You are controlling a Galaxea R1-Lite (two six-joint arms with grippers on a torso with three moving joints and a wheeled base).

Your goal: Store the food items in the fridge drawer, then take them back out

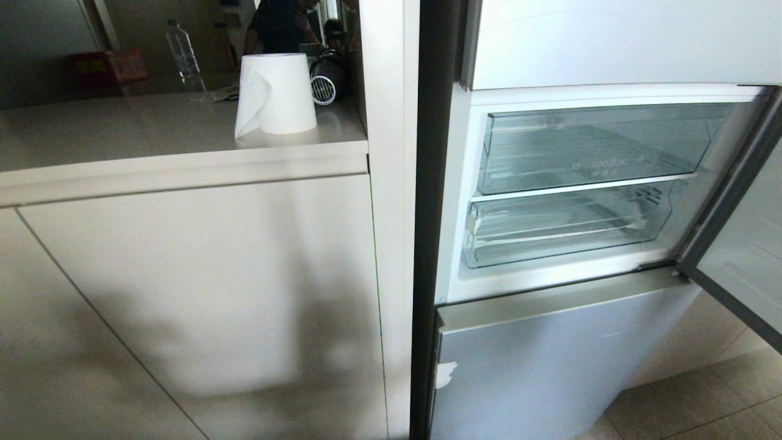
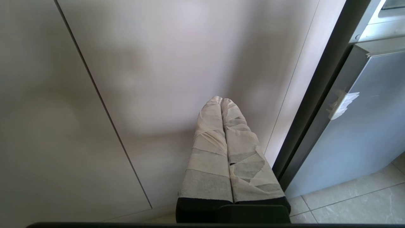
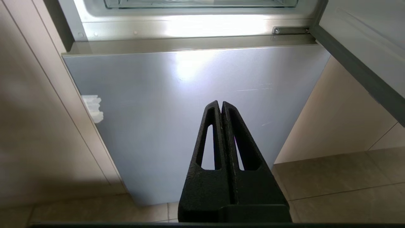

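My right tool point(image 3: 221, 106) and left tool point(image 2: 221, 100) are both pressed together, empty, parked low near the fridge's lower door point(image 3: 196, 110). Fridge drawer point(image 1: 562, 226) sits pushed in, accessible behind the open door. No food items visible.

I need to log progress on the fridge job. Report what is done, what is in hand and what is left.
Done: the fridge door stands open, showing two clear drawers. The fridge drawer, the lower one, is shut, with no food visible inside. In hand: nothing; the left gripper and right gripper are shut, empty, low before the cabinet and freezer front. Left: storing and retrieving; no food in view.
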